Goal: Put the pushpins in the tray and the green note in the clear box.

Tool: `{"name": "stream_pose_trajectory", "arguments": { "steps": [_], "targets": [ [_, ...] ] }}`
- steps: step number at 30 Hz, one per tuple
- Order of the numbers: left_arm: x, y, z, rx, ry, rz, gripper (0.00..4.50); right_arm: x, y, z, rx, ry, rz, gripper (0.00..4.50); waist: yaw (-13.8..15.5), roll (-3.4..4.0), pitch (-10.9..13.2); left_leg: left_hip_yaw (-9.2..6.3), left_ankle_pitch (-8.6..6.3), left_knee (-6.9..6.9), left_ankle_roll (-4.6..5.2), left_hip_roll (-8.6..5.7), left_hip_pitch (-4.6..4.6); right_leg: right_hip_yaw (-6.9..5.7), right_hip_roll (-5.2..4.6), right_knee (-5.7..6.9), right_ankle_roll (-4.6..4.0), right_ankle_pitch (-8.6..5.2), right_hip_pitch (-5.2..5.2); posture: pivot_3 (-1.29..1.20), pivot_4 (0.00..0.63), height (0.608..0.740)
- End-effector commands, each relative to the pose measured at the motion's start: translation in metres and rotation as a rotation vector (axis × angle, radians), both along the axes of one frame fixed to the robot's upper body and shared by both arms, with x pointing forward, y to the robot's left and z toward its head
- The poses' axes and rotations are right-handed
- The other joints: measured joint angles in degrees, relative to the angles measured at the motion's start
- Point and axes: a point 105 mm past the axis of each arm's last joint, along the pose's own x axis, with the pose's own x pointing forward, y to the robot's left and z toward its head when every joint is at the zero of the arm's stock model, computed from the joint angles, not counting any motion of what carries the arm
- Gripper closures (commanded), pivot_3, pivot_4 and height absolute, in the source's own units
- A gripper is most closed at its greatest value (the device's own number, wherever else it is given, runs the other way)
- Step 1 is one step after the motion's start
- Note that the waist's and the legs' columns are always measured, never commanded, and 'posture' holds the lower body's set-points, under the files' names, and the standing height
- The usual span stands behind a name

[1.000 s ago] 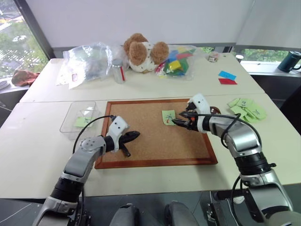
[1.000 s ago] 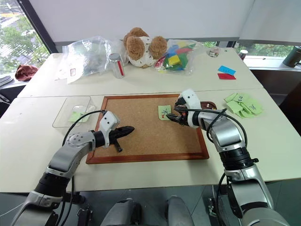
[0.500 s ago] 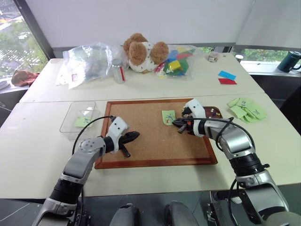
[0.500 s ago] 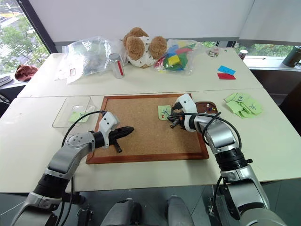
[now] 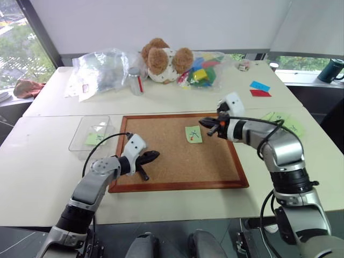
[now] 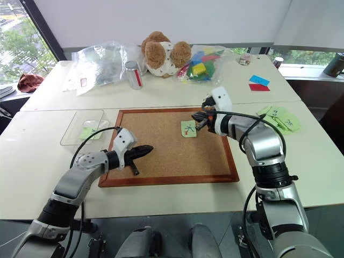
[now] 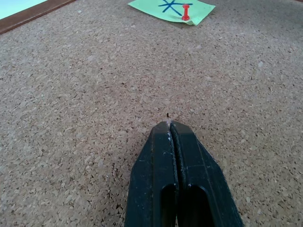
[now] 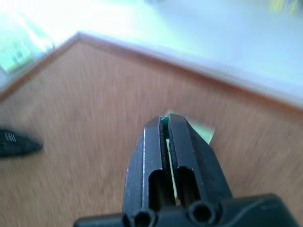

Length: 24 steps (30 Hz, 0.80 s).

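Note:
The green note (image 5: 193,134) lies on the corkboard (image 5: 177,161), right of its middle, with a red pushpin (image 7: 185,12) stuck through its near edge. My right gripper (image 5: 203,122) hovers above the board just right of the note, shut, with a tiny dark green bit that looks like a pushpin (image 8: 164,120) pinched at its tips. My left gripper (image 5: 153,156) is shut on nothing, low over the board's left part. The clear box (image 5: 88,131) stands left of the board with a green slip inside. The tray is hidden behind my right forearm.
At the back of the table are crinkly plastic bags (image 5: 99,67), a small can (image 5: 135,80), a plush bear (image 5: 163,59) and a bag of coloured blocks (image 5: 203,70). Blue and red cards (image 5: 259,88) and pale green sheets (image 5: 290,123) lie right of the board.
My right gripper dipped to the note's right edge, shut there, and has since risen off the board. The left gripper and the note stayed put.

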Motion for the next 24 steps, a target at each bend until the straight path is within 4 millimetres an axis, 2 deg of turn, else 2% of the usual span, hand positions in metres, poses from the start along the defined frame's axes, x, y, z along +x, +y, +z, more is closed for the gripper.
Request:
{"name": "stream_pose_trajectory", "arguments": {
  "steps": [1, 5, 10, 18, 24],
  "targets": [
    [-0.006, 0.003, -0.02, 0.051, 0.071, -0.005, 4.5, 0.003, -0.018, 0.029, 0.018, -0.085, -0.057, 4.46, 0.0, 0.0, 0.0, 0.0, 0.0, 0.0, 0.0, 0.0, 0.0, 0.0, 0.0, 0.0, 0.0, 0.0, 0.0, 0.0, 0.15, 0.74],
    [-0.005, 0.002, -0.021, 0.052, 0.069, -0.008, 4.5, 0.011, -0.061, 0.017, -0.03, -0.067, -0.201, 4.46, 0.1, 0.0, 0.0, 0.0, 0.0, 0.0, 0.01, 0.0, 0.0, -0.01, -0.02, -0.03, 0.0, 0.0, 0.03, 0.0, 0.15, 0.74],
    [-0.003, 0.001, -0.02, 0.05, 0.064, -0.01, 4.5, 0.014, -0.091, -0.006, -0.049, -0.013, -0.294, 4.46, 0.0, 0.0, 0.0, 0.01, 0.0, 0.0, 0.01, 0.0, 0.01, -0.01, -0.02, -0.03, 0.0, 0.0, 0.04, 0.0, 0.15, 0.74],
    [-0.002, 0.002, -0.02, 0.052, 0.06, -0.007, 4.5, 0.02, -0.108, -0.025, -0.037, 0.027, -0.362, 4.46, 0.1, 0.01, 0.0, 0.02, 0.0, 0.02, 0.01, -0.01, 0.02, -0.01, -0.02, -0.02, 0.0, 0.0, 0.08, 0.0, 0.15, 0.74],
    [-0.003, 0.003, -0.019, 0.052, 0.059, -0.006, 4.5, 0.022, -0.11, -0.037, -0.033, 0.061, -0.376, 4.46, 0.1, 0.01, 0.0, 0.01, 0.0, 0.03, 0.01, -0.01, 0.03, -0.02, -0.02, -0.02, 0.0, 0.0, 0.1, 0.0, 0.15, 0.74]
  ]
}}
